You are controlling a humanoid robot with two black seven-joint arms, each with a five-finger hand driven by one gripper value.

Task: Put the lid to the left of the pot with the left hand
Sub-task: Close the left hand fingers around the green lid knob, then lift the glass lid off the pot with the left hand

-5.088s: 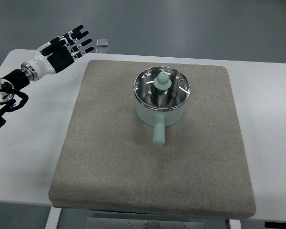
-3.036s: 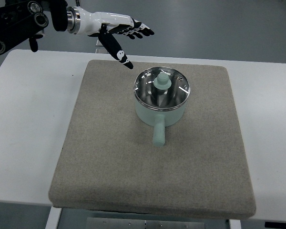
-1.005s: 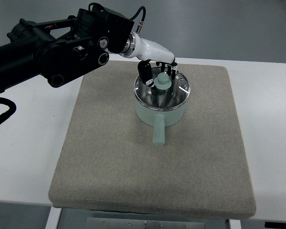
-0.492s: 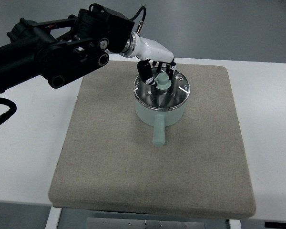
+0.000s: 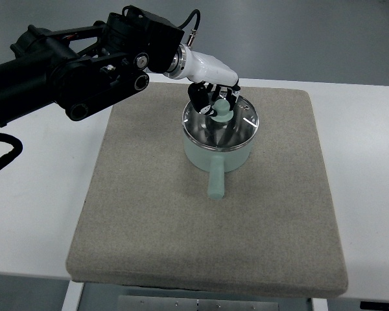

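A pale green pot with a short handle pointing toward me stands on a grey-brown mat. Its shiny metal lid with a pale green knob rests on top. My left hand reaches in from the upper left and is over the lid, its black fingers curled around the knob. The lid sits level on the pot. The right arm is out of view.
The mat lies on a white table. The black left arm spans the upper left of the table. Bare mat lies to the left of the pot.
The left hand swung from the table's far left across to the pot and closed its fingers on the lid's knob. In the last half second the knob stayed practically where it was.
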